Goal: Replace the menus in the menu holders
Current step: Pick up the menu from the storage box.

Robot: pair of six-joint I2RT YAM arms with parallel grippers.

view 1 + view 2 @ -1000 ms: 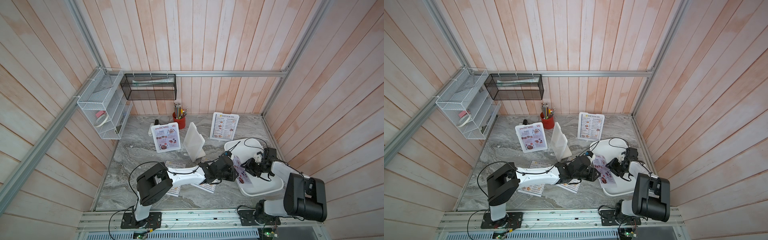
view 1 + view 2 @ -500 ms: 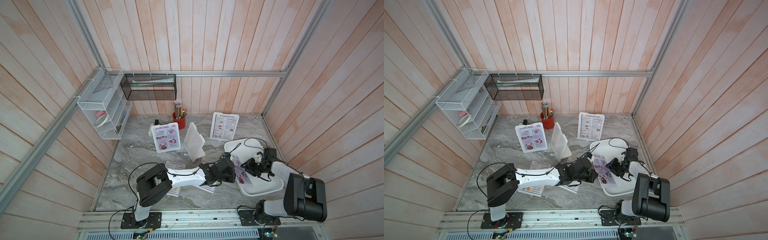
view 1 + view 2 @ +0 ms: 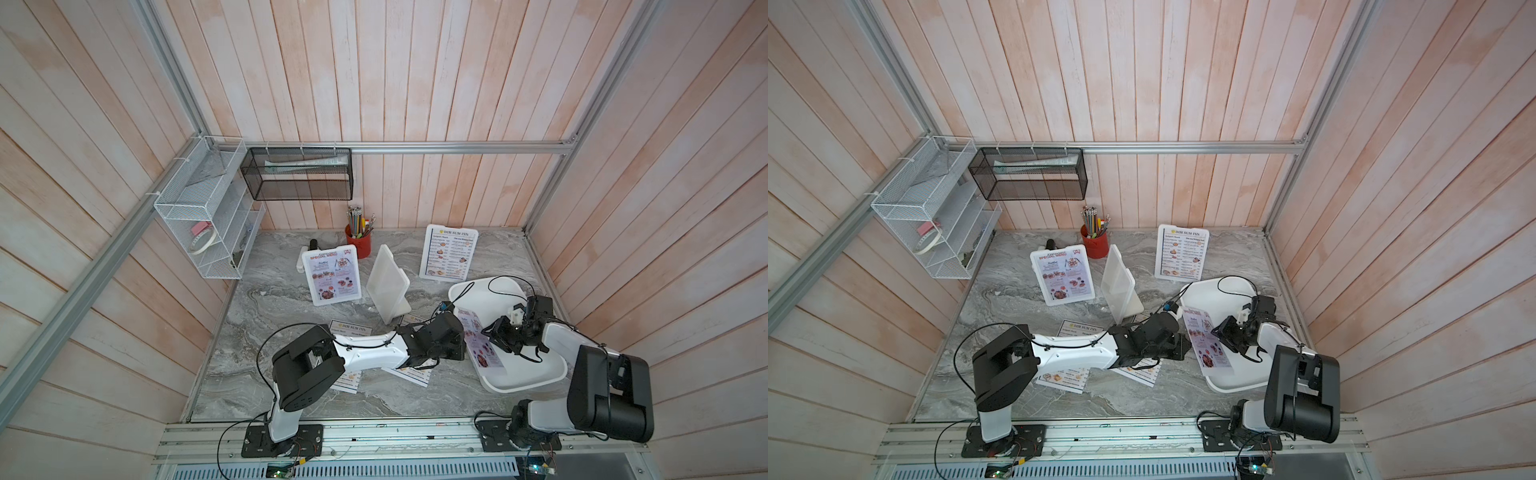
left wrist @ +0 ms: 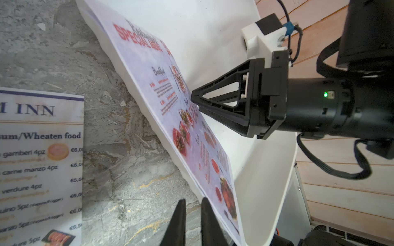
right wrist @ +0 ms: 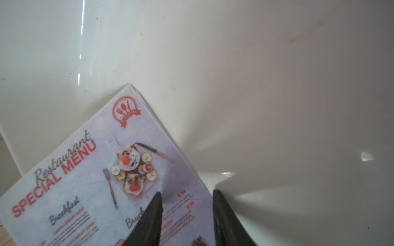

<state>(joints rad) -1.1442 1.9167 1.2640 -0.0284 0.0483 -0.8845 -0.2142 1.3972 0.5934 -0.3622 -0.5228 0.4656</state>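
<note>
A thin stack of lilac "SPECIAL MENU" menus [image 3: 478,347] [image 4: 170,85] [image 5: 85,181] leans tilted over the left rim of the white tray [image 3: 534,374]. My right gripper [image 5: 186,193] [image 3: 488,332] is open and straddles the stack's edge, one finger over the print and one over the tray. Beside the stack's lower corner, my left gripper [image 4: 193,204] [image 3: 457,347] shows a narrow gap with only marble in it. Three menu holders stand at the back: one with a lilac menu [image 3: 332,276], one turned away [image 3: 388,282], one with a "DIM SUM INN" menu [image 3: 449,253].
Loose "DIM SUM INN" sheets [image 3: 351,328] [image 4: 40,159] lie on the marble table, partly under my left arm. A red pencil cup [image 3: 358,245] stands at the back. A white wire shelf [image 3: 203,220] and a black mesh basket [image 3: 297,174] hang on the walls.
My left gripper's jaws have narrowed to a small gap and it has crept slightly left, away from the tray. The right gripper and the lilac stack have barely moved.
</note>
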